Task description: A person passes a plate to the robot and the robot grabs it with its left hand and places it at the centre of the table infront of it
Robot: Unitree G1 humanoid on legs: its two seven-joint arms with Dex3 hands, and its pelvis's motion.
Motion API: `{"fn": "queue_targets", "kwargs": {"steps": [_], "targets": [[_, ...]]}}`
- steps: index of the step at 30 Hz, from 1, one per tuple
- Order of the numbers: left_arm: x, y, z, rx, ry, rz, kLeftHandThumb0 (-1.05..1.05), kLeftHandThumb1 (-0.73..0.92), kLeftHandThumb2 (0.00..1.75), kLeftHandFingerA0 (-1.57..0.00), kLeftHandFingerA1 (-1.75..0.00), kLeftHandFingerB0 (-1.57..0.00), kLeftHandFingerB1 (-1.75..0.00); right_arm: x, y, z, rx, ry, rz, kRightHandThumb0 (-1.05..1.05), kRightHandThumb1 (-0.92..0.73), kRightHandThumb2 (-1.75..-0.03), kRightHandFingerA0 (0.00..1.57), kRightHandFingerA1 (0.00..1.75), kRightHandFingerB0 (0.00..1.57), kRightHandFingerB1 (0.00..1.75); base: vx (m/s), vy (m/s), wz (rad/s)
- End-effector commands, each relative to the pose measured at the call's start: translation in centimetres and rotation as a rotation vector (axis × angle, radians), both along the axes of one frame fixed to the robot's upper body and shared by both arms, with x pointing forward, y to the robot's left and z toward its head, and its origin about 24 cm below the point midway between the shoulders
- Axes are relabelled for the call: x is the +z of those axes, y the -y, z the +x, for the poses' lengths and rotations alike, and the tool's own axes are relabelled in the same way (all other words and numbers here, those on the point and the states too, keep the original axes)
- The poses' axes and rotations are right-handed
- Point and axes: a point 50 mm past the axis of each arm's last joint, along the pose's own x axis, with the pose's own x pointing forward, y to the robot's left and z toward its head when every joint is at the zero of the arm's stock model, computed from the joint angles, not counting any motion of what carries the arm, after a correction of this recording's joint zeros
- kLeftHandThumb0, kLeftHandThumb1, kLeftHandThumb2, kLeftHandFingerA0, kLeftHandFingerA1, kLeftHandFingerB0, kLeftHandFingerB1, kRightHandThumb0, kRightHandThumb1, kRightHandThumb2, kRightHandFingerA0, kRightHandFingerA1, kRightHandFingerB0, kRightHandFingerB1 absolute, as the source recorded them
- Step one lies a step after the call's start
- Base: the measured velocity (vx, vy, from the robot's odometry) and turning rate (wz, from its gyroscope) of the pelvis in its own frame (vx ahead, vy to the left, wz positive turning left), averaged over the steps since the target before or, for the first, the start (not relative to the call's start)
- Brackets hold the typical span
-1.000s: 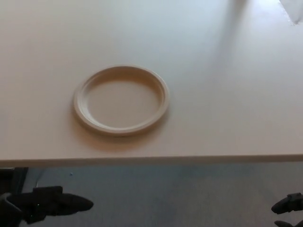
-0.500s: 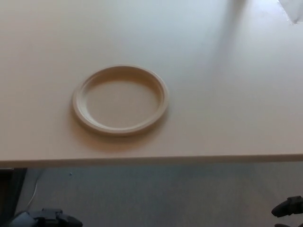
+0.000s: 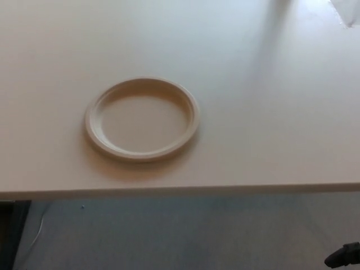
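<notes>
- Left hand has dropped out of the head view: it was below the table edge at lower left 1 s ago, barely showing 0.5 s ago, gone now.
- Right hand (image 3: 343, 256): only a dark sliver at the bottom right corner, below the table (image 3: 281, 112) edge. Can't tell its finger state.
- Paper plate (image 3: 142, 118) lies flat, upright, left of centre and near the front edge; it hasn't moved.
- Read: placement looks done, arm retracted. Nothing touches the plate.
</notes>
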Motion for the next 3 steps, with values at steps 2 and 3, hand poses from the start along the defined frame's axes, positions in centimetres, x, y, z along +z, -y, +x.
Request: {"fn": "queue_targets", "kwargs": {"steps": [2,3], "targets": [[0.13,-2.6,-0.41,0.098,0.116,0.137,-0.32,0.65,0.6,-0.65,-0.44,-0.45,-0.34,-0.57,0.89,-1.24,-0.034,-0.046,-0.024,-0.51,-0.61,-0.58,0.74,0.69,0.54,0.51,0.0,0.0,0.0],[0.13,-2.6,-0.41,0.098,0.116,0.137,-0.32,0.65,0.6,-0.65,-0.44,-0.45,-0.34,-0.57,0.89,-1.24,-0.034,-0.046,-0.024,-0.51,-0.61,-0.58,0.74,0.69,0.54,0.51,0.0,0.0,0.0]]}}
